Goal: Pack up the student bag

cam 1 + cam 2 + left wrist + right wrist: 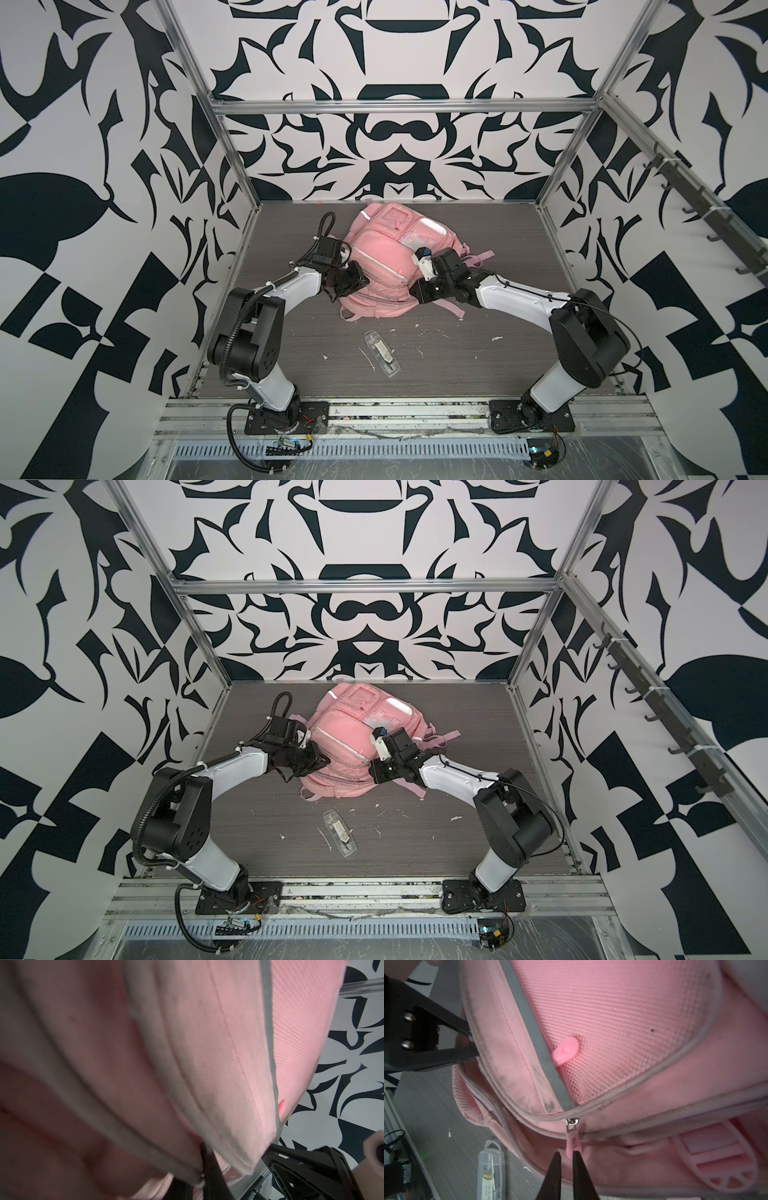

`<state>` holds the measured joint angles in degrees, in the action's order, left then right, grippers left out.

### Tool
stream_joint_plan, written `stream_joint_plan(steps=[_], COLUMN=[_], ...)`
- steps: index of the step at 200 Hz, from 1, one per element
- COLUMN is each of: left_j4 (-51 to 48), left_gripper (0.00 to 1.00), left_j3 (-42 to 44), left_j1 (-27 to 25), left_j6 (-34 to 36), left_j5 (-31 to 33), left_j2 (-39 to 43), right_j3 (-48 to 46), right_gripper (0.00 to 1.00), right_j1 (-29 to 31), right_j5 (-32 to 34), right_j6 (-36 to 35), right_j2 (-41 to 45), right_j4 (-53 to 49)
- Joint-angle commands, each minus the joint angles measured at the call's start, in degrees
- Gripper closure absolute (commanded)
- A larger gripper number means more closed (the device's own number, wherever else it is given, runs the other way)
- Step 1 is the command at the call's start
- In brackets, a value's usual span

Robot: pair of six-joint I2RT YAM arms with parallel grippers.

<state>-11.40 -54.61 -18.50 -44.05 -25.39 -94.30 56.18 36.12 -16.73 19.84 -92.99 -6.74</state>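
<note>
Left tool clamps soft pink fabric backpack; right tool is at its pink zipper tab: pinch and draw along the track.

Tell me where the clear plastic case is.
In both top views the clear plastic case lies on the table, mid-width, apart from the pink backpack, toward the arms' bases.

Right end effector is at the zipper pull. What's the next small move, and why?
Probably pinch and draw the zipper pull a short way along its track. The right end effector is at the pull's tip, not yet closed on it. The left end effector clamps an edge of the student bag as a brace, and the clear case lies outside it, not yet packed.
</note>
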Motion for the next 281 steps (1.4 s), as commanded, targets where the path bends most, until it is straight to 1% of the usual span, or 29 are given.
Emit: stream_joint_plan(steps=[1, 20, 30, 37, 51, 62, 80, 109, 139, 168, 202, 243, 281], left_j4=[0.8, 0.8, 0.9, 0.9, 0.9, 0.9, 0.9, 0.9, 0.9, 0.9, 0.7, 1.2, 2.4], left_gripper=[0.88, 0.88, 0.88, 0.88, 0.88, 0.88, 0.88, 0.88, 0.88, 0.88, 0.88, 0.88, 0.88], left_j3=[0.2, -0.1, -0.2, -0.2, -0.1, 0.0, 0.3, 0.6, 0.7, 0.9, 0.8, 0.3, 0.3], left_j1=[-1.1, -1.4, -1.5, -1.5, -1.5, -1.5, -1.5, -1.5, -1.5, -1.5, -1.5, -1.5, -1.9], left_j6=[-0.6, -0.8, -0.9, -0.9, -0.9, -0.9, -0.9, -0.9, -0.9, -0.8, -0.6, -1.2, -2.2], left_j5=[-2.6, -2.6, -2.6, -2.5, -2.5, -2.5, -2.5, -2.5, -2.7, -2.7, -2.7, -2.8, -2.9], left_j2=[-0.5, -0.3, -0.3, -0.2, -0.2, -0.2, -0.1, 0.4, 0.7, 0.9, 0.8, -0.1, -0.4], right_j3=[1.4, 2.1, 2.3, 2.3, 2.3, 2.7, 3.2, 4.1, 6.0, 6.3, 4.7, 2.4, 3.1], right_gripper=[0.90, 0.93, 0.92, 0.89, 0.72, 0.66, 0.63, 0.63, 0.67, 0.72, 0.81, 0.85, 0.92], right_j1=[0.8, 1.4, 1.7, 1.7, 1.7, 1.7, 1.8, 1.7, 1.8, 1.8, 1.8, 2.7, 5.2], right_j5=[0.0, 0.5, 1.5, 2.4, 4.1, 4.5, 5.7, 8.5, 8.2, 8.2, 8.2, 8.0, 8.1], right_j6=[-0.2, -0.6, -0.9, -1.2, -1.6, -1.9, -2.1, -2.5, -2.5, -2.5, -2.5, -1.8, -1.4], right_j2=[2.3, 2.5, 2.5, 2.5, 2.1, 1.7, 0.8, -1.6, -4.7, -5.6, -4.0, -0.7, 0.4], right_j4=[-2.1, -3.3, -3.9, -4.2, -4.5, -4.9, -4.8, -4.3, -4.0, -3.8, -4.2, -4.3, -5.3])
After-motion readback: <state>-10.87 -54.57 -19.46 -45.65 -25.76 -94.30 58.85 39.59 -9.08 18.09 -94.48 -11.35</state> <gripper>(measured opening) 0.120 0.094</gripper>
